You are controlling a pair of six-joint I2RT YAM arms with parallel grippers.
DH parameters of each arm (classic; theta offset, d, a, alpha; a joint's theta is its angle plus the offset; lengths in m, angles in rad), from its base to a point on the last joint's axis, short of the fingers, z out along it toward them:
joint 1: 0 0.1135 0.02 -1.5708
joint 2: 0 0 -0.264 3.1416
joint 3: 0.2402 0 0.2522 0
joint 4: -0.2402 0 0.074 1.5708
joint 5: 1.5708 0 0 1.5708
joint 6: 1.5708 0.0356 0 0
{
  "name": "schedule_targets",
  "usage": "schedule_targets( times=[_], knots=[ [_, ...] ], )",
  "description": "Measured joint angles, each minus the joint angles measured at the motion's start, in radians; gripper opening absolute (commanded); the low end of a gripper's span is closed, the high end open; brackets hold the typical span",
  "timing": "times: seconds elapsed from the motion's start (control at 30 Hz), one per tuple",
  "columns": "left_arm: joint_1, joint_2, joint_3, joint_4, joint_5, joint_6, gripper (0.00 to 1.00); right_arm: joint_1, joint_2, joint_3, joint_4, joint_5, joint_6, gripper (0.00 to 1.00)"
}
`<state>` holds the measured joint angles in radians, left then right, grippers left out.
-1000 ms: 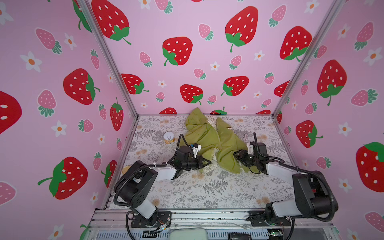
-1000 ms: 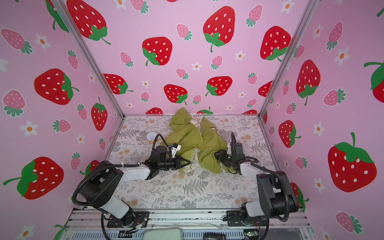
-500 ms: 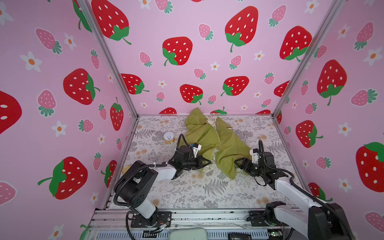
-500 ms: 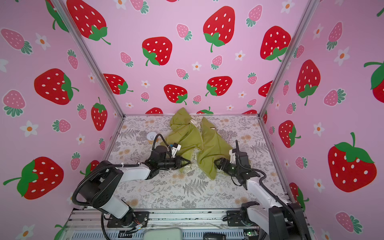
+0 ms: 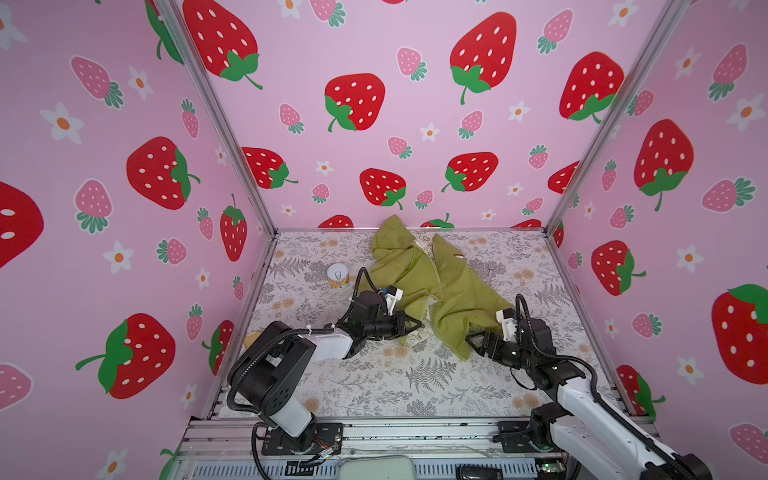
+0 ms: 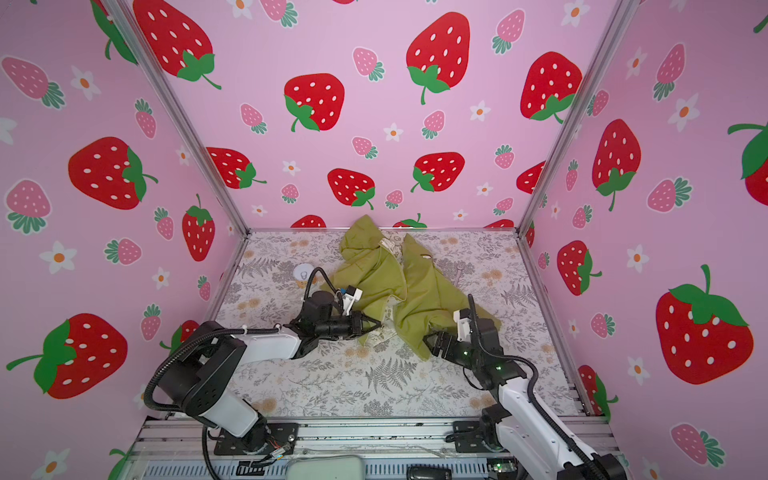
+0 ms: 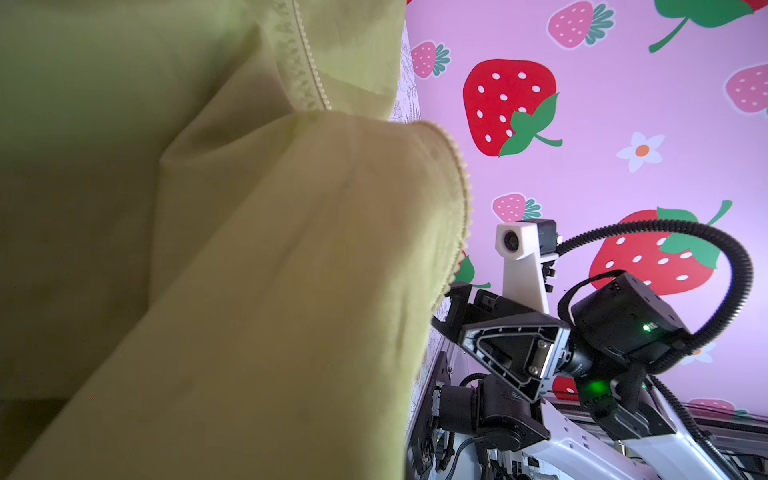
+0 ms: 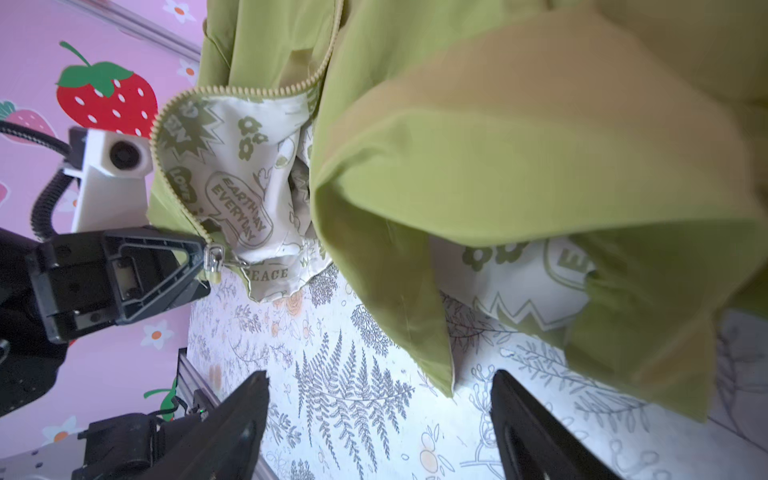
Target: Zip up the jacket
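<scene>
- Found the right gripper (image 8: 378,376) spread and empty, low over the table (image 5: 374,386), facing a loose hem corner (image 8: 440,365) of the jacket (image 5: 457,291).
- Needed a grip on its zipper edge only, not lining (image 8: 249,174).
- Saw the left gripper (image 8: 199,259) pinching the other edge beside the slider (image 8: 214,258).
- Noted the jacket unzipped, reaching to the back wall (image 5: 415,124).

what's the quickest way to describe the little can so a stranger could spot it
Look at the fern-print table and find the big olive-green jacket crumpled toward its far edge. In both top views a small can stands upright just left of the jacket, apart from it. Unlike the soft green cloth beside it, it is hard and round, with a pale pull-tab lid and a yellow-orange side.
</scene>
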<state>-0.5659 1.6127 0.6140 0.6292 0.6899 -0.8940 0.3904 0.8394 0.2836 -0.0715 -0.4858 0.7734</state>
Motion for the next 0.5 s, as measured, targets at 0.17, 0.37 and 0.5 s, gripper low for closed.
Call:
schedule_targets(
  times=[0.17,0.37,0.5],
  knots=[
    [0.000,-0.001,0.000,-0.001,0.000,0.000,0.00,0.063,0.143,0.001,-0.003,0.022,-0.030,0.79],
    [0.000,-0.016,0.000,-0.002,0.001,0.000,0.00,0.093,0.237,0.037,0.008,0.049,-0.066,0.77],
    [0.000,-0.020,0.000,-0.002,0.001,0.000,0.00,0.095,0.297,0.058,0.046,0.041,-0.092,0.72]
  ],
)
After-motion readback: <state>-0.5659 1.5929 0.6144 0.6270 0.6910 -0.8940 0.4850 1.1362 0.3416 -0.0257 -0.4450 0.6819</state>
